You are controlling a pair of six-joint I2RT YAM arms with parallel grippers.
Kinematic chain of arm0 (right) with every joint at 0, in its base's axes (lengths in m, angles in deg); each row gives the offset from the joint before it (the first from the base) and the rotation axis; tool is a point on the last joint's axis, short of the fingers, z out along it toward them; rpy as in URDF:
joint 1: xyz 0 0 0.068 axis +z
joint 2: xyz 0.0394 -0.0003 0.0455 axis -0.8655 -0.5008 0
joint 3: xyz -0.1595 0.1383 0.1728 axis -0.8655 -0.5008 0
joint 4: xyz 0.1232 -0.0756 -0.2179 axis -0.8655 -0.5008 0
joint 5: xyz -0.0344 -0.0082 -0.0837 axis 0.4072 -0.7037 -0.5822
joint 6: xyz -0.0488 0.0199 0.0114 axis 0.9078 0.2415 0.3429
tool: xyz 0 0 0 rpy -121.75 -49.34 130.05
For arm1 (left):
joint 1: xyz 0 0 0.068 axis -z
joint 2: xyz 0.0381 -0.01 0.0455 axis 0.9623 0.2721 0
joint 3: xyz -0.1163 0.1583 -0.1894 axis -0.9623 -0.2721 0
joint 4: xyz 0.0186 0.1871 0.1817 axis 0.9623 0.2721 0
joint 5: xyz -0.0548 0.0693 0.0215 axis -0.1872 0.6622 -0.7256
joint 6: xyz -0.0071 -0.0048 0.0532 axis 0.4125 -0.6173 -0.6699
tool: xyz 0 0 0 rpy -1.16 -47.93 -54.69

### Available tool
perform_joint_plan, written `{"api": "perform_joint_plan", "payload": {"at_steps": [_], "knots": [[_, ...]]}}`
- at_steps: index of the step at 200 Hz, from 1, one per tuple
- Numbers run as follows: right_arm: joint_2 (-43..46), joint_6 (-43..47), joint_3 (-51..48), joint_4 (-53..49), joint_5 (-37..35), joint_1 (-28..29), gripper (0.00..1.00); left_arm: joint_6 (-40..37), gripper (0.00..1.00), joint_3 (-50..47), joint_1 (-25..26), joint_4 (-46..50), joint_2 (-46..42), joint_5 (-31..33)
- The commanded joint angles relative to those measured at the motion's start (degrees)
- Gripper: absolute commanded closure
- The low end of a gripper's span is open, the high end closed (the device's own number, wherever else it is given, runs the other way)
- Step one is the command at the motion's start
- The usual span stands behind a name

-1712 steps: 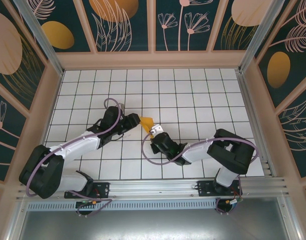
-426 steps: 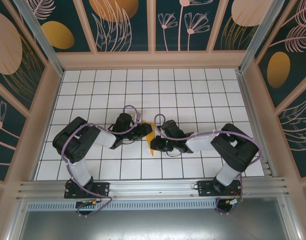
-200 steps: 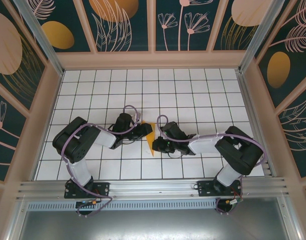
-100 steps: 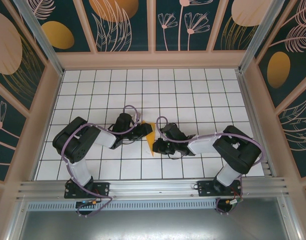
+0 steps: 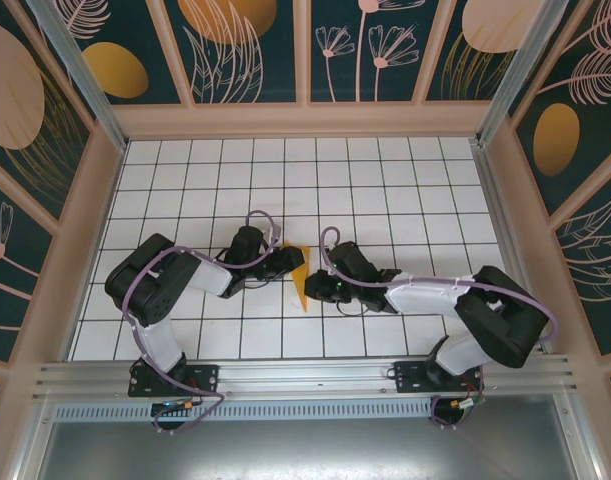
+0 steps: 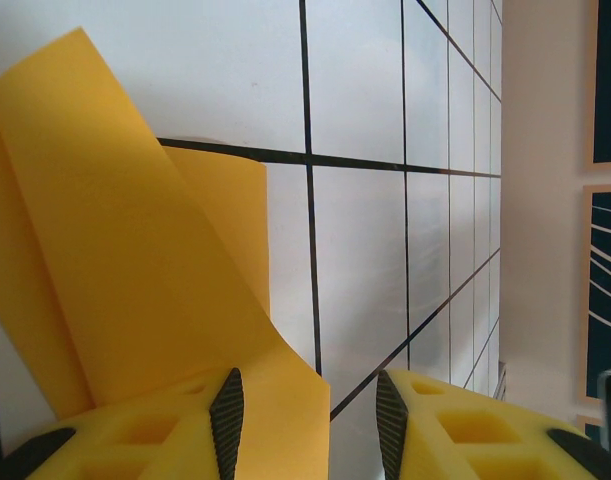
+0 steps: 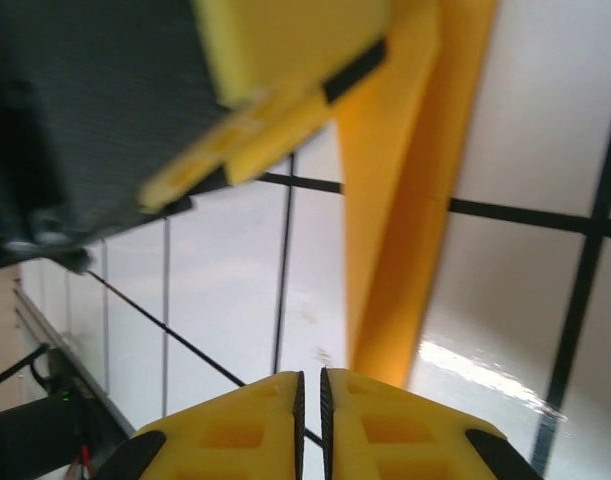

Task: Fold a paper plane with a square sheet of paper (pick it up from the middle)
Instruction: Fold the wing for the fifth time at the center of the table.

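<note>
Folded paper [image 6: 135, 260] reaches into the half-open left jaws; right jaws closed.

I'm looking the whole setup over and nothing readable is showing. No words, numbers, labels or brand marks are appearing on the gridded counter [image 5: 185, 170], on the painted wall panels [image 5: 385, 50] or on the folded orange paper [image 5: 300, 283].
</note>
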State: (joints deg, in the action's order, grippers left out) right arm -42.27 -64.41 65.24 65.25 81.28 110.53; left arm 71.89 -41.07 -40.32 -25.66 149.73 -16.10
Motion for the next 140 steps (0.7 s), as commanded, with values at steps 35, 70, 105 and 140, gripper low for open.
{"api": "perform_joint_plan", "payload": {"at_steps": [35, 70, 105, 140], "knots": [[-6.5, -4.2, 1.7, 13.2, 8.4, -1.3, 0.91, -1.6, 0.57, -0.5, 0.2, 6.7, 2.2, 3.0], [-10.4, -4.5, 3.4, 12.3, 8.6, -1.5, 0.92, -1.8, 0.57, -0.6, 0.3, 6.7, 2.0, 3.0], [-13.2, -4.4, 2.9, 11.8, 8.7, -1.6, 0.92, -1.8, 0.57, -0.7, 0.2, 6.9, 1.9, 3.0], [-14.3, -4.9, 0.1, 12.8, 9.5, -1.5, 0.93, -1.8, 0.57, -0.5, 0.3, 7.2, 2.1, 3.1]]}}
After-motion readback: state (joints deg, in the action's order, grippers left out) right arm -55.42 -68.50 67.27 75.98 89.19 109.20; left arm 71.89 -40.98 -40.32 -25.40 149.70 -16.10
